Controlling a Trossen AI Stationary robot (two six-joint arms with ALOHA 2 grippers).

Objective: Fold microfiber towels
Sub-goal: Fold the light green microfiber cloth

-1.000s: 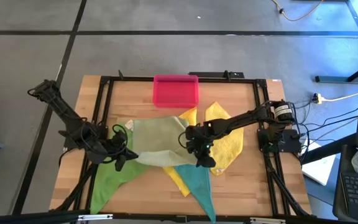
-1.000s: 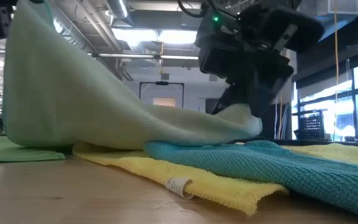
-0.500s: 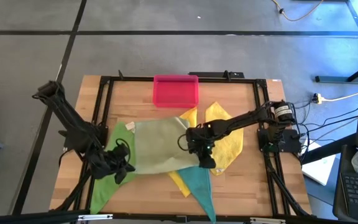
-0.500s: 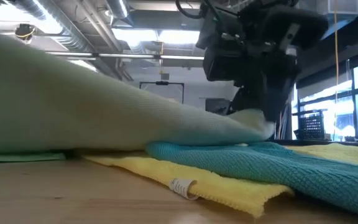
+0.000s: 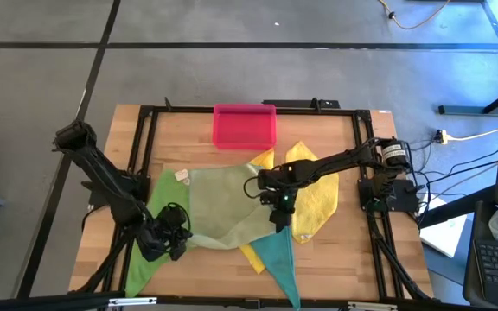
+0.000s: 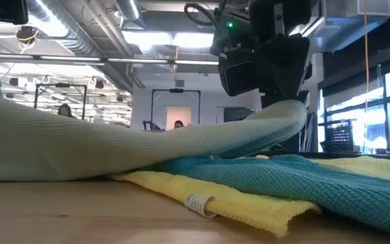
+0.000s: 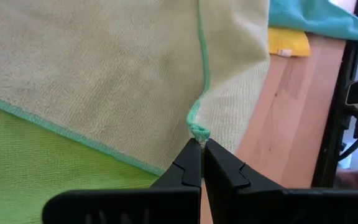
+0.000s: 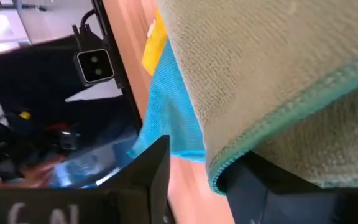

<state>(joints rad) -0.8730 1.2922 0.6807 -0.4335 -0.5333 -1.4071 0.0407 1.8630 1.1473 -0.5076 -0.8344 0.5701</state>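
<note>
Folding of the pale olive towel (image 5: 219, 207) is under way, with one corner held by each arm. Nearest the front edge of the desk (image 5: 335, 259), the left gripper (image 5: 173, 243) is seen with its fingers (image 7: 191, 171) pinched tight on a teal-stitched corner of the olive towel; a second ago this corner was held farther back, so it has been dragged forward and down toward the desk. The bright green towel (image 5: 150, 246) lies flat beneath it. The teal towel (image 5: 277, 259) and a yellow towel (image 6: 202, 196) lie near the front centre, partly covered by the olive one.

Farther in, the right gripper (image 5: 279, 206) is closed partway on the opposite olive edge, the cloth draped between its fingers (image 8: 148, 180); that edge has been lifted since a second ago and now hangs clear of the teal towel in the low view. The cloth is thus judged to be stretched out, probably as preparation for a fold, with no fold completed yet. A second yellow towel (image 5: 318, 199) lies beside the right arm. The pink tray (image 5: 244, 126) sits at the back of the desk, untouched.
</note>
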